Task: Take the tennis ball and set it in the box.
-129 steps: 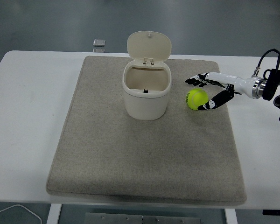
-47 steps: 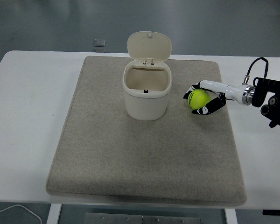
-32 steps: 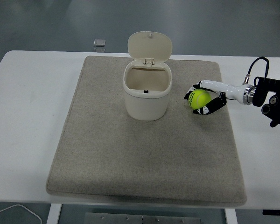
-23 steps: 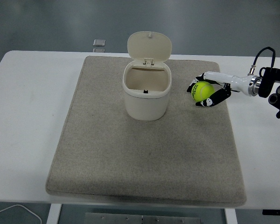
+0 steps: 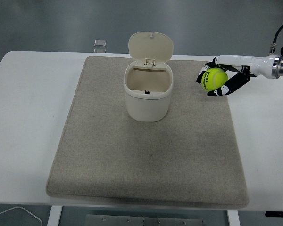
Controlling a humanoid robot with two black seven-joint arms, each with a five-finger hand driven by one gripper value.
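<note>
A yellow-green tennis ball (image 5: 215,78) is held above the mat, to the right of the box, with my right hand (image 5: 220,78) curled around it. The hand reaches in from the right edge on a white forearm. The box (image 5: 147,95) is a cream bin standing at the mat's upper middle, its hinged lid (image 5: 151,46) tipped up and back so the inside is open. My left arm does not show.
A grey mat (image 5: 146,155) covers most of the white table (image 5: 28,108). A small grey block (image 5: 100,44) lies at the table's far edge, behind the mat. A white cable (image 5: 19,213) shows at the bottom left.
My right hand closed on the ball where it lay on the mat, then lifted it up and a little to the right. The box has not moved.
</note>
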